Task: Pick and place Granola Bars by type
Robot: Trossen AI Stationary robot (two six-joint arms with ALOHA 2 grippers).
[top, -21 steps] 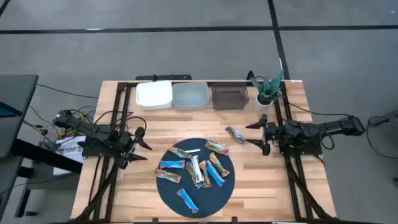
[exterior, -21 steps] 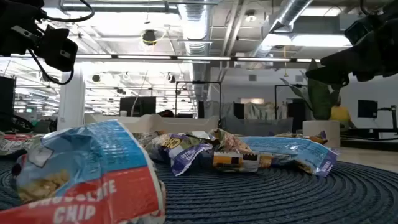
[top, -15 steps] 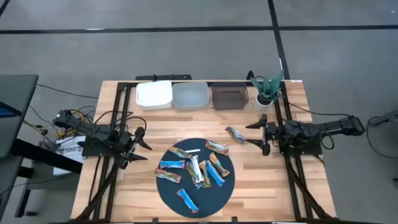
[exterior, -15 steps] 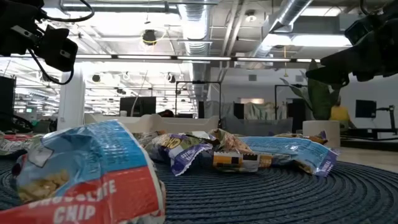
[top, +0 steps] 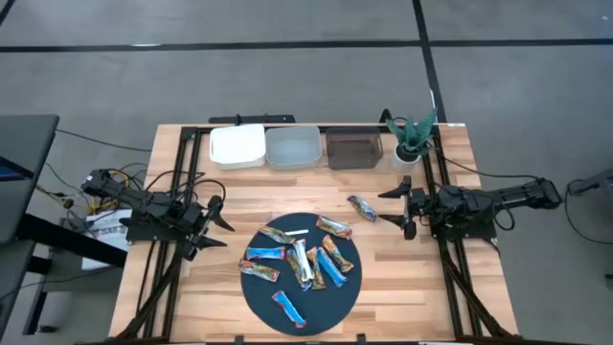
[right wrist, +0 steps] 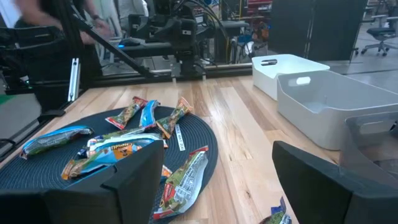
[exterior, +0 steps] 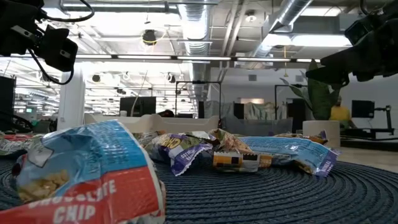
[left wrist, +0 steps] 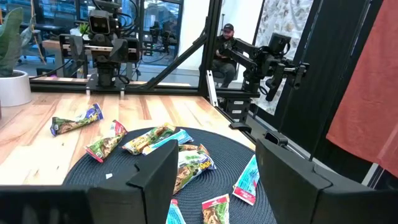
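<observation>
Several granola bars (top: 305, 261) in blue, orange-brown and multicolour foil lie flat in a loose heap on a round dark woven mat (top: 257, 292). One multicolour bar (top: 362, 207) lies alone on the wood, just off the mat's far right; it also shows in the left wrist view (left wrist: 76, 119). My left gripper (top: 220, 222) hovers open at the mat's left, my right gripper (top: 385, 207) open beside the lone bar, to its right. Each wrist view shows its own gripper open, the left (left wrist: 214, 186) and the right (right wrist: 230, 186), with the mat and its bars (right wrist: 118, 146) beyond.
A white bin (top: 238, 147), a clear bin (top: 293, 147) and a dark bin (top: 353, 149) stand in a row along the far edge, with a small potted plant (top: 412, 139) to their right. A thin white strip (top: 298, 233) lies on the mat. Bare wood surrounds the mat.
</observation>
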